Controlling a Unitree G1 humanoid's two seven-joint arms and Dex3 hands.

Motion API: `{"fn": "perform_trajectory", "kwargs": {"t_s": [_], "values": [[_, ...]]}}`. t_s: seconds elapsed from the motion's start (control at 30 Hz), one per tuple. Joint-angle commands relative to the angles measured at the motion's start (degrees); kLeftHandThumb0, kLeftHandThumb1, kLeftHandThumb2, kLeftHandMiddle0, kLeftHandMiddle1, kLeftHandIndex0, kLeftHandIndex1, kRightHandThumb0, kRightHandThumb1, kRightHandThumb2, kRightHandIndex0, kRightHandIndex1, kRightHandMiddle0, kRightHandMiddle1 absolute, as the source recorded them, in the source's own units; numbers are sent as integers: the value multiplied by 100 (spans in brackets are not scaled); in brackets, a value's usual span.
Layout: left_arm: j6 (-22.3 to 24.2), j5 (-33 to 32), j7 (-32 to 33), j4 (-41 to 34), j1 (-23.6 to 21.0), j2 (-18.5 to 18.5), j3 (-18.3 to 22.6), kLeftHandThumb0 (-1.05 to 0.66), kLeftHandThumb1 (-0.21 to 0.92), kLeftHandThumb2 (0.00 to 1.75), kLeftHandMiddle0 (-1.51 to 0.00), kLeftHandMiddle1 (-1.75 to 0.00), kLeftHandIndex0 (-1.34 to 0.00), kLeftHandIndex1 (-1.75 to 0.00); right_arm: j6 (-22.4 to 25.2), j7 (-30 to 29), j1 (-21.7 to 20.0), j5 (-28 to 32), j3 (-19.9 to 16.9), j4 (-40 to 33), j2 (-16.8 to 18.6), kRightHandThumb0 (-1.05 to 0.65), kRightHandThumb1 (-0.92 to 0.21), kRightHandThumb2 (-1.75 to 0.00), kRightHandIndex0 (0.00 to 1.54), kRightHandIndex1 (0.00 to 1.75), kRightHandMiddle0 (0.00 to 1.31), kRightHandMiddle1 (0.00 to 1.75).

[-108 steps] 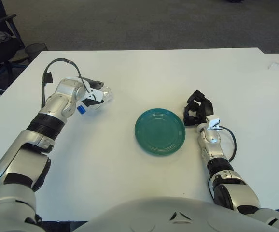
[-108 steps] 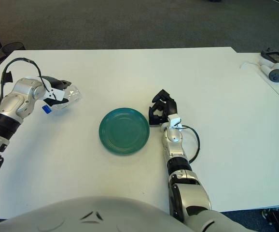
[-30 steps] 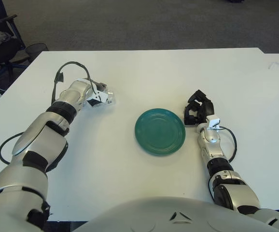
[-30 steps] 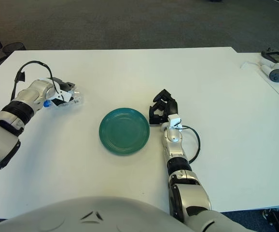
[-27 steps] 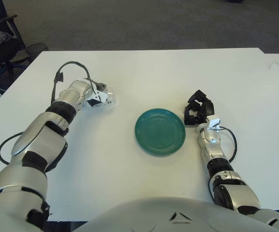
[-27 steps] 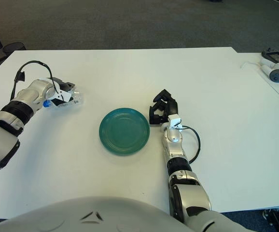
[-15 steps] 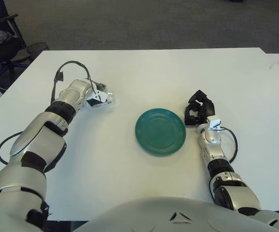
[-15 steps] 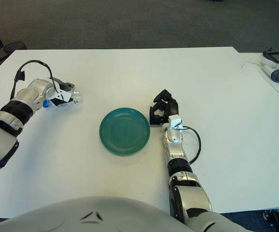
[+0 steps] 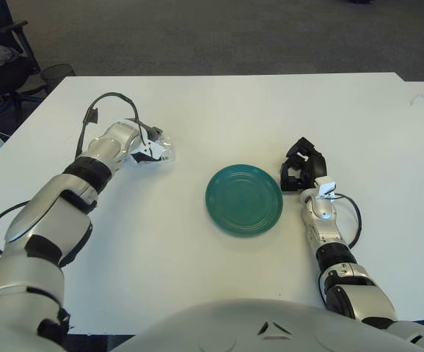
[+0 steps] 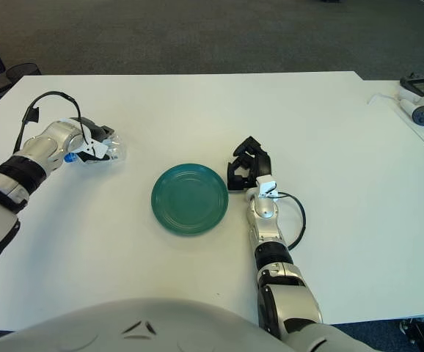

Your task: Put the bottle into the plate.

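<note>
Nearest to me, my right hand (image 9: 301,166) shows just beside the right rim of the green plate (image 9: 243,199), its black fingers curled in and grasping nothing. The plate lies flat near the middle of the white desk (image 9: 219,110), with nothing in it. Further out on my left side, my left hand (image 9: 144,146) is open around the clear bottle (image 9: 161,149), which lies low over the desk on its side, well apart from the plate. I cannot tell whether the bottle touches the desk. At the far right edge, a small grey device (image 10: 419,112) sits on a neighbouring surface.
</note>
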Motion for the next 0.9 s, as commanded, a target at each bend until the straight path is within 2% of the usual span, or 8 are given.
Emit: {"fn": "perform_trajectory", "kwargs": {"t_s": [0.0,0.27,0.33,0.4,0.6,0.63,0.7,0.87], "values": [[-20,233,-342,-475,496,169,-222,-97,92,57,-26,-19,0,-36,697,40,1082,17,60,515,190,0,4,-165,95,154,65,175],[-321,790,-423,-756,545,346,-593,-103,92,65,-23,-20,0,-40,818,-103,1181,-81,113,344,195,0,4,-165,96,153,66,175],[703,1111,-214,-488,1016,-183,-711,-101,92,73,-19,-69,0,-61,819,-70,1200,-56,116,313,198,0,5,-165,96,153,66,175],[1419,1120,477,303,1319,-668,-649,-97,92,66,-20,-61,0,-69,825,-61,1221,-43,123,283,206,0,5,-166,96,153,66,175],[1115,1050,523,947,923,-852,-732,-98,92,66,-21,-53,0,-84,913,-56,1289,-13,136,144,232,0,5,-166,96,153,66,175],[744,1643,495,326,796,-429,-1157,-98,92,66,-21,-53,0,-85,934,-46,1301,-4,137,115,235,0,5,-166,96,153,66,175],[270,2494,464,-685,645,221,-1727,-102,92,79,-10,-122,0,-121,966,-45,1332,-2,147,54,245,0,5,-166,96,154,66,175],[498,2738,460,-1135,838,385,-1610,-103,92,87,-8,-164,0,-154,1020,-54,1388,3,161,-54,256,0,5,-166,95,154,66,175]]}}
